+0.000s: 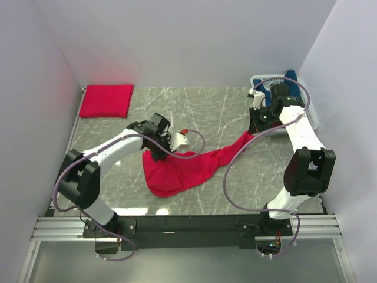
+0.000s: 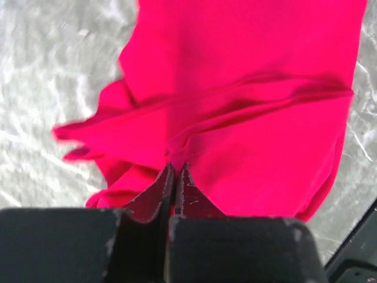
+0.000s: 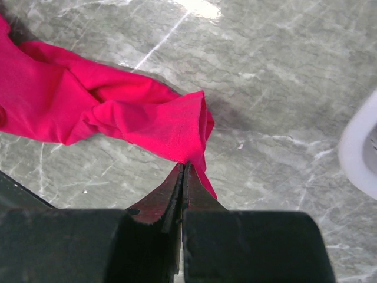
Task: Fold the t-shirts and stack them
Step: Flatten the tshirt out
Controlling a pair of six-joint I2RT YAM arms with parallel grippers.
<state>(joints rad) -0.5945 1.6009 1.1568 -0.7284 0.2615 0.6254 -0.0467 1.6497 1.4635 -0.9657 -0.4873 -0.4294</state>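
Observation:
A bright red t-shirt lies bunched and stretched across the middle of the marble table. My left gripper is shut on its left end; in the left wrist view the cloth hangs from the closed gripper. My right gripper is shut on the shirt's right end; in the right wrist view the cloth is pinched at the gripper, lifted off the table. A folded red t-shirt lies at the far left corner. A blue cloth shows in the basket.
A white basket stands at the far right corner, behind my right arm; its rim shows in the right wrist view. White walls close in the table on three sides. A black rail runs along the near edge.

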